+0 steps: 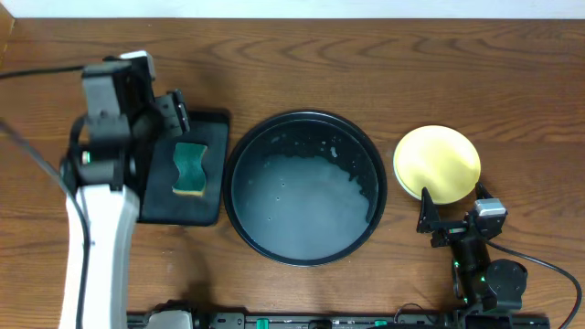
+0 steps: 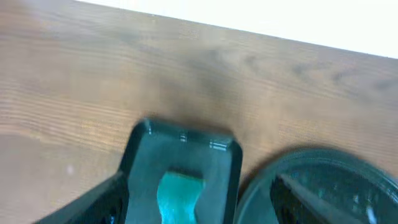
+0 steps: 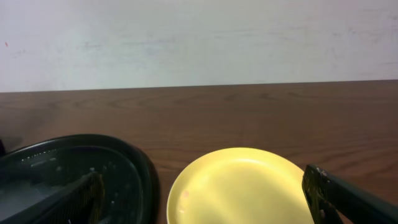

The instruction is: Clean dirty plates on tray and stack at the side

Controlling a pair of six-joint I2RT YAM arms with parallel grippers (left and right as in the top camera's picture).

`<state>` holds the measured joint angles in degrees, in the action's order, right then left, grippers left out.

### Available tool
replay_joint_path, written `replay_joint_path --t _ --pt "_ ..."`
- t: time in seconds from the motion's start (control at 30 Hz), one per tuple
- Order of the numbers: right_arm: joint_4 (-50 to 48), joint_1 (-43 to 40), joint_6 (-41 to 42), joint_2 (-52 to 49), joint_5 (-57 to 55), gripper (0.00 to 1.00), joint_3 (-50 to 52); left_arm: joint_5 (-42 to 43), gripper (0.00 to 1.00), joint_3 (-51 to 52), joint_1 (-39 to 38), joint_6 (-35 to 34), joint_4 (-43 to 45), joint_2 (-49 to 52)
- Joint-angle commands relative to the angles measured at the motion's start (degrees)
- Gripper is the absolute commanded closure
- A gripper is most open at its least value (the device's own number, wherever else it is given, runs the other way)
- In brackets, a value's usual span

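Surface (image 1: 366,55): brown wood, carrying everything here; a pale wall (image 3: 199,37) stands behind it in the right wrist view
Tray (image 1: 230,183): round, black, with a raised rim, in the middle of the surface between the two arms
Water: a shallow pale bluish pool with an uneven edge inside the tray and covering most of its floor, with white specks thickest toward the far right side
Yellow plate (image 1: 437,163): flat on the bare surface just right of the tray, near its rim but apart from it; glossy, and its face looks plain in both views that show it
Small tray (image 1: 206,206): rectangular, black, just left of the round tray
Sponge (image 1: 189,168): green with a wavy outline, lying on the small tray near its middle
Left hand (image 2: 199,180): fingers spread wide and holding nothing; it hangs above the small tray, and its own camera sees the sponge between the two fingers, with the round tray's rim at the lower right
Right hand (image 3: 200,177): fingers wide apart and holding nothing, raised above the near edge of the yellow plate; its camera sees the plate between the fingers, with the round tray off to the left
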<state>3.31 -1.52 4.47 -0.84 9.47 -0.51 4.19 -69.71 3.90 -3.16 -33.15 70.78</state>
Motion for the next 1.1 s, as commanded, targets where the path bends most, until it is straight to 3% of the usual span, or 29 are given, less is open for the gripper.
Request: replay_joint_path --t 0.0,0.23,0.43,0.9,1.07 --pt "0.11 0.66 -0.7 0.5 0.61 0.01 0.2 0.15 0.26 8.66 -0.09 -0.02 7.54 -7.91" --pt "0.09 0.66 -0.72 0.5 0.61 0.01 0.2 0.26 0.26 30.25 -0.11 0.0 27.67 -24.55" --pt "0.11 0.66 -0.72 0.5 0.61 0.01 0.2 2.84 0.26 46.03 -0.07 3.48 36.76 -39.34" --pt "0.11 0.66 -0.7 0.5 0.61 0.01 0.2 2.67 0.26 68.57 -0.07 7.54 39.47 -64.76" --pt "0.11 0.66 -0.7 0.5 0.61 0.01 0.2 2.43 0.26 69.48 -0.09 8.5 32.0 -69.64"
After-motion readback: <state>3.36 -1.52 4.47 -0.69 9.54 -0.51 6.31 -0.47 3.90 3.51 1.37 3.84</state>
